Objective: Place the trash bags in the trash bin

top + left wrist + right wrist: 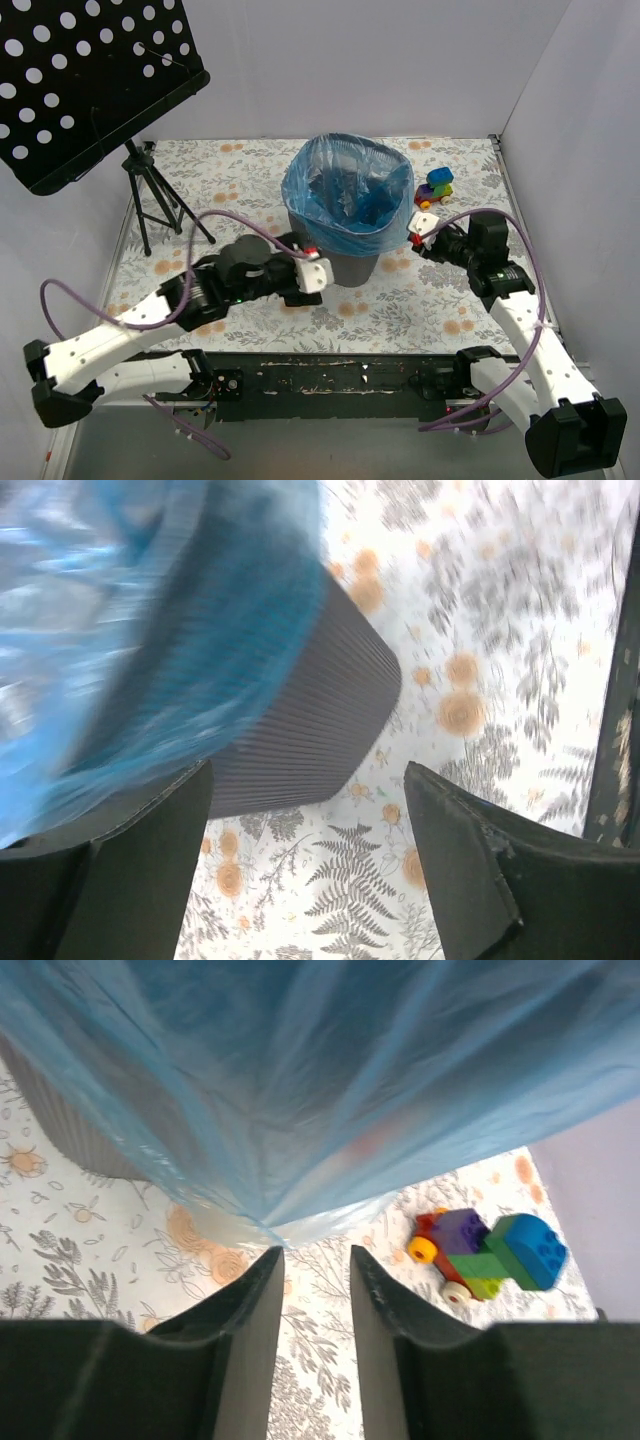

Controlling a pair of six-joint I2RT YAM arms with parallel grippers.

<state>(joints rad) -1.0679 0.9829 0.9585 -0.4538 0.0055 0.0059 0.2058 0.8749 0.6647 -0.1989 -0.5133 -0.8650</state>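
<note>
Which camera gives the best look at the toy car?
Right wrist: the toy car is close, sharp and whole. The top view shows it small, near the bin; the left wrist misses it.

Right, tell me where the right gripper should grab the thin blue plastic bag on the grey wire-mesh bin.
Probably the loose hem of the thin blue plastic bag hanging outside the grey wire-mesh bin, on its right side. There the film gathers into a fold just ahead of the open right gripper, so come in level from the right.
</note>
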